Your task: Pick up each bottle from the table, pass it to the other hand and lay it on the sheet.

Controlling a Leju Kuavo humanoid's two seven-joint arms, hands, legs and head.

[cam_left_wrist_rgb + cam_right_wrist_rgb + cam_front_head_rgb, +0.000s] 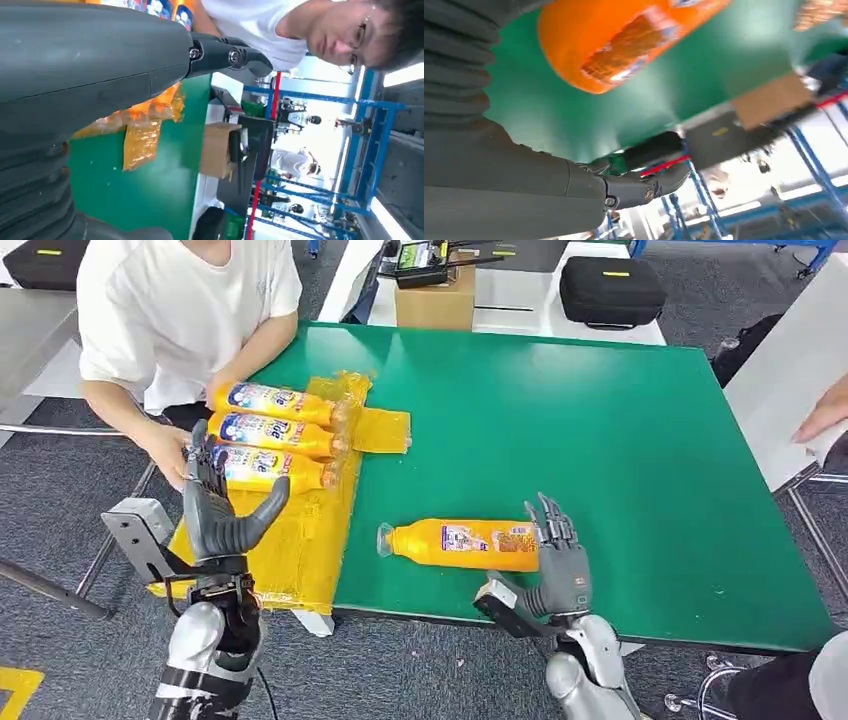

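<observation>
Head view: right hand (562,558) fingers (548,520) spread, touching the bottle (462,544).

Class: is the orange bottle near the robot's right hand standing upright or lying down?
Lying down. The orange bottle rests on its side on the green table, beside the right hand.

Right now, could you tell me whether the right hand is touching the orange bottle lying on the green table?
Cannot tell. In the head view the right hand sits at the base of the orange bottle with no visible gap, but neither view plainly shows contact.
</observation>
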